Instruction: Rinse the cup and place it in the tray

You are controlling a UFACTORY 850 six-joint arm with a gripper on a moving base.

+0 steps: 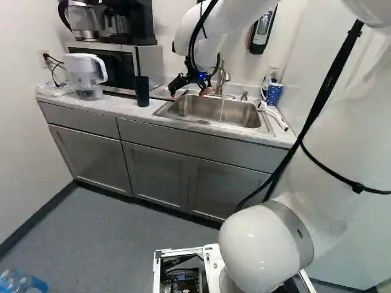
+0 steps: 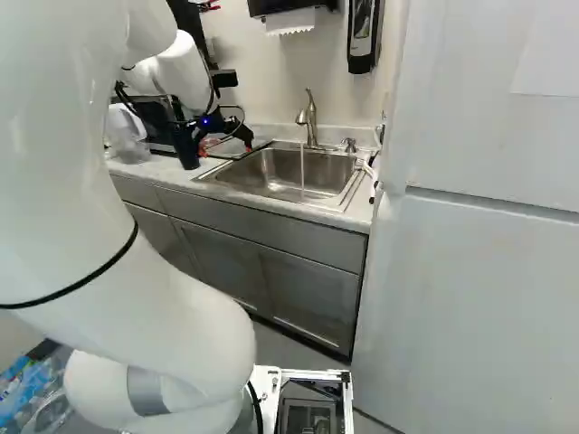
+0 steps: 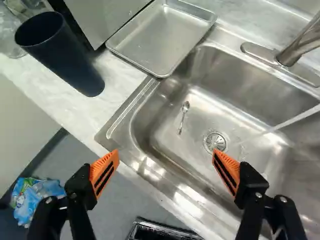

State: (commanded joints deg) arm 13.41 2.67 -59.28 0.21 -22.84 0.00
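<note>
My gripper (image 1: 188,93) is over the counter near the sink's left part in the left base view. In the wrist view the gripper (image 3: 165,162) stands wide open above the sink's front edge, nothing between its orange pads. A tall dark blue cup (image 3: 62,56), also the dark cup (image 1: 142,91) in the left base view, stands upright on the counter beside the sink, away from the fingers. The shallow metal tray (image 3: 157,37) lies between microwave and sink, partly over the sink's rim, with nothing in it. Water runs from the faucet (image 2: 310,122) into the sink (image 3: 145,165).
A spoon (image 3: 183,116) lies in the basin near the drain. A clear pitcher (image 1: 85,73) and the microwave (image 1: 116,67) stand left of the sink. Right of it are a dotted blue mug (image 1: 274,93) and a white hose-like item (image 1: 276,116). Cabinets (image 1: 159,171) front the counter.
</note>
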